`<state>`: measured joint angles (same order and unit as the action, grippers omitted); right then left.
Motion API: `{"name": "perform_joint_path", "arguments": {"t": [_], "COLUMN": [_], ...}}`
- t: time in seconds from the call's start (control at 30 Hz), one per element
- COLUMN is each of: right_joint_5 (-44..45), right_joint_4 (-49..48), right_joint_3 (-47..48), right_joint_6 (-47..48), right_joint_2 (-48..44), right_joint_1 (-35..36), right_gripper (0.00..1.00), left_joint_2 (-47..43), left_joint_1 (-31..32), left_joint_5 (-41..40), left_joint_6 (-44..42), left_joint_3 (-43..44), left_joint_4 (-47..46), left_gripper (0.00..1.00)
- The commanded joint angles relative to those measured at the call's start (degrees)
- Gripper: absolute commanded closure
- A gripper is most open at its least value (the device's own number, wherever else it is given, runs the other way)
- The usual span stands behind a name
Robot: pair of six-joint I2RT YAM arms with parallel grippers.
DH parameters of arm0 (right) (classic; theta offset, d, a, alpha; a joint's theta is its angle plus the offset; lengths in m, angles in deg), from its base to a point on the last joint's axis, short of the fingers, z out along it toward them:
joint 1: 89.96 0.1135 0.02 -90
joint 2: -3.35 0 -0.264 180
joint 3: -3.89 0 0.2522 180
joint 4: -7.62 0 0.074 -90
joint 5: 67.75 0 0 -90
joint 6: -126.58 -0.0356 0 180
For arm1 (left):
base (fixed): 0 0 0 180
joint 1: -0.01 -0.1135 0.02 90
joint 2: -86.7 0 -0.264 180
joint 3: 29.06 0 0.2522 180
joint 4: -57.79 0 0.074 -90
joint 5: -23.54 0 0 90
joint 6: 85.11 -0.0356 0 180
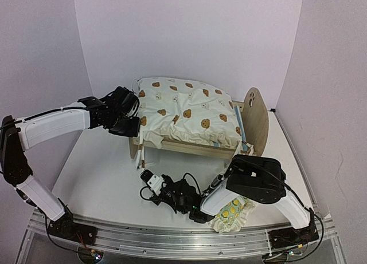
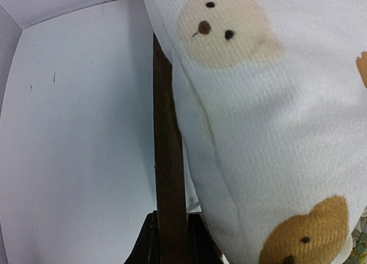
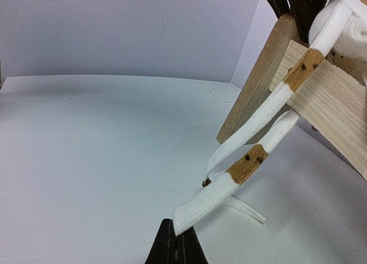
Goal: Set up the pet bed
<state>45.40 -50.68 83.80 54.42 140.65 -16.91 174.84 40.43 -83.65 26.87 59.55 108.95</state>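
Presently we find the bed, light wood with paw-cutout headboard, its end board clamped in the left gripper, jaws narrow. The right gripper, jaws shut, pinches a tie; bed just beyond.

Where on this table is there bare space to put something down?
Widest bare patch: front-left table, between the left arm, pet bed and right gripper. A narrow strip runs right of the headboard. Crowded: front centre-right, with the right arm and lemon pillow.
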Motion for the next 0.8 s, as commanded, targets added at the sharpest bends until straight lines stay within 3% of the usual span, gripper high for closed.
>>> {"name": "perform_joint_path", "arguments": {"t": [0.0,0.77], "right_joint_5": [-1.62,-0.98], "right_joint_4": [-1.95,-1.95], "right_joint_3": [-2.66,-8.65], "right_joint_6": [-1.94,-6.71], "right_joint_2": [-3.83,-5.87], "right_joint_1": [1.8,4.3], "right_gripper": [1.0,1.0], "left_joint_2": [-2.8,-0.45], "left_joint_1": [0.89,0.87], "left_joint_5": [4.82,4.13], "left_joint_6": [-1.61,-0.26], "left_joint_3": [2.27,-5.69], "left_joint_4": [-12.06,-17.66], "left_gripper": [1.0,1.0]}}
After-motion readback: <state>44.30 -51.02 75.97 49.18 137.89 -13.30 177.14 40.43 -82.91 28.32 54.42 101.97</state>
